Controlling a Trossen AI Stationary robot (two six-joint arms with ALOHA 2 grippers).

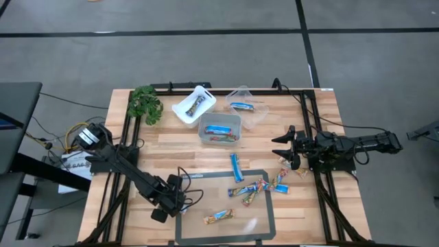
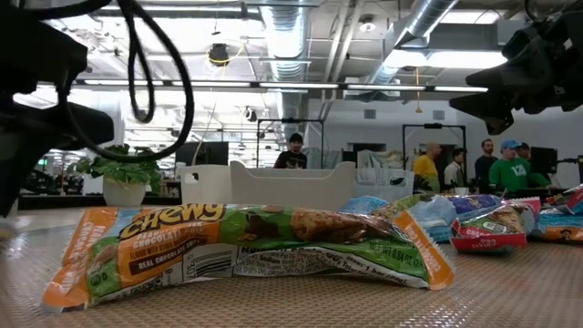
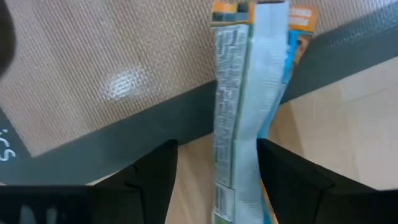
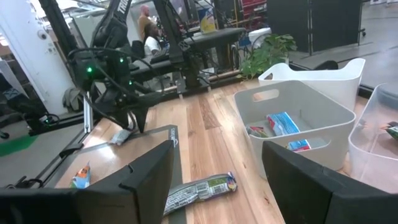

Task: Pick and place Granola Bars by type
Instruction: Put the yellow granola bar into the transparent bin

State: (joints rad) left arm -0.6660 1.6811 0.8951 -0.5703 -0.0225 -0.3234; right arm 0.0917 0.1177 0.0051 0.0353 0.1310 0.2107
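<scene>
Table, wood slats, carrying a grey mat at the near edge. Left gripper: low at the mat's left border, fingers part open around 1 bar, which lies lengthwise between them over the mat edge; wrapper white and green with orange and blue at the far end. Right gripper: hovering near the right edge of the table, fingers spread, nothing held. Bars on the mat: 1 near its front left, a loose cluster at its far right corner. 1 blue bar lies across the mat's far border. 3 tubs toward the far edge: white tub with 1 bar; clear tub with 1 blue bar; middle tub with blue bars. Plant at the far left corner. Low view: large Chewy bar in front; people standing in the room behind.
</scene>
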